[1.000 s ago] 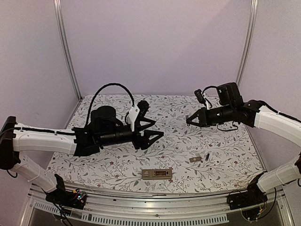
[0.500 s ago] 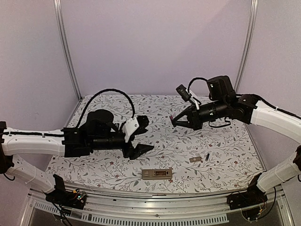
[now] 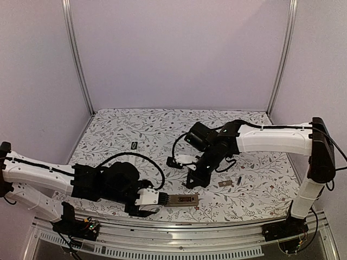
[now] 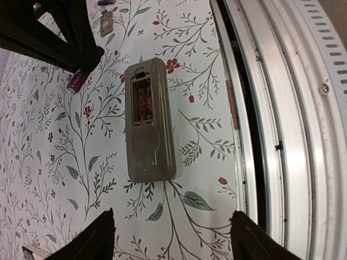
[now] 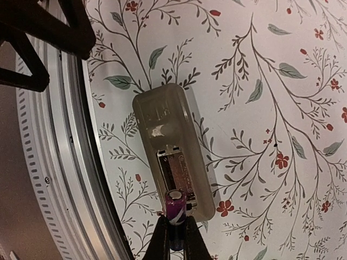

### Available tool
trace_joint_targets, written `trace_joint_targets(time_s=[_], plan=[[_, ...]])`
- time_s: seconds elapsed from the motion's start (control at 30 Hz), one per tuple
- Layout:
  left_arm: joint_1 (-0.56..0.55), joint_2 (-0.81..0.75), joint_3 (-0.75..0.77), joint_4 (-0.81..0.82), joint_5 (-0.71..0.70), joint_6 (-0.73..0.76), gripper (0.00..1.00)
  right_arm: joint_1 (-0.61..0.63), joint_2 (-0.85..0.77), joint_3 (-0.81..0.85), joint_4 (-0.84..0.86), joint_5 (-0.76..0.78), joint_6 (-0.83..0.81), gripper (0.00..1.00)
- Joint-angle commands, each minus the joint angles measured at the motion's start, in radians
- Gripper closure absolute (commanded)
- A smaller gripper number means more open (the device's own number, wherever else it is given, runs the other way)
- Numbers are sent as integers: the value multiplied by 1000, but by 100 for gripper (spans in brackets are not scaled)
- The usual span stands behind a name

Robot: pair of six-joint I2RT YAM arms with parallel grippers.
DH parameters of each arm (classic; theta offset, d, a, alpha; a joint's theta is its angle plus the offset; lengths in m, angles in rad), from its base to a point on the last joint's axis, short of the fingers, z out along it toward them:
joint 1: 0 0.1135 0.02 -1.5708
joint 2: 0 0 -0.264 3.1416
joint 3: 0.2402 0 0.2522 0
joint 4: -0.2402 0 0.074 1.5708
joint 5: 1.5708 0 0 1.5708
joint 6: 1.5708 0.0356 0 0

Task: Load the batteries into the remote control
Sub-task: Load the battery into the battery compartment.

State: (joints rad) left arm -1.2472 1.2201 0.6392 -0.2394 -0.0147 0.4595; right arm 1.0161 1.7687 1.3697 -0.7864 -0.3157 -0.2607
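Both arms have come down from mid-air to the near edge of the table (image 3: pixel 119 130) since the earlier view. Left gripper (image 4: pixel 173 233) has its jaws spread and holds nothing, just off the remote's (image 4: pixel 149 122) closed end. Remote lies flat by the front rail, bay open and facing up. Right gripper (image 5: pixel 176 238) is clenched on a purple battery (image 5: pixel 175 205) at the bay end; whether they touch cannot be told. Cover (image 3: pixel 225 183) and black battery (image 3: pixel 238 180) lie to the remote's right.

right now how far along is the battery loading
Done: battery cover off, beside the remote control. In hand: right gripper holds a purple battery at the open bay; left gripper open at the remote's end. Left: seat it, then the dark battery by the cover.
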Motion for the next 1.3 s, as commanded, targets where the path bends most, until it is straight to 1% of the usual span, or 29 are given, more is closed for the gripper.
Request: trace_joint_targets(time_s=[0.0, 0.17, 0.27, 0.4, 0.63, 0.83, 1.1, 1.27], plan=[[-19, 29, -27, -45, -71, 67, 27, 69, 105, 72, -153, 122, -48, 100], [-26, 4, -67, -19, -70, 67, 28, 108, 198, 135, -188, 151, -56, 100], [-32, 2, -69, -19, -79, 66, 28, 111, 248, 180, -221, 189, -50, 100], [-41, 4, -66, -13, -82, 70, 28, 114, 281, 196, -238, 220, -50, 100], [-50, 26, -58, 2, -88, 68, 28, 127, 303, 229, -261, 240, -57, 99], [-57, 45, -45, 7, -94, 67, 28, 141, 306, 249, -277, 246, -58, 96], [-64, 49, -38, 12, -110, 65, 28, 160, 341, 262, -284, 245, -59, 95], [-66, 51, -38, 13, -109, 65, 28, 162, 347, 261, -282, 248, -65, 92]])
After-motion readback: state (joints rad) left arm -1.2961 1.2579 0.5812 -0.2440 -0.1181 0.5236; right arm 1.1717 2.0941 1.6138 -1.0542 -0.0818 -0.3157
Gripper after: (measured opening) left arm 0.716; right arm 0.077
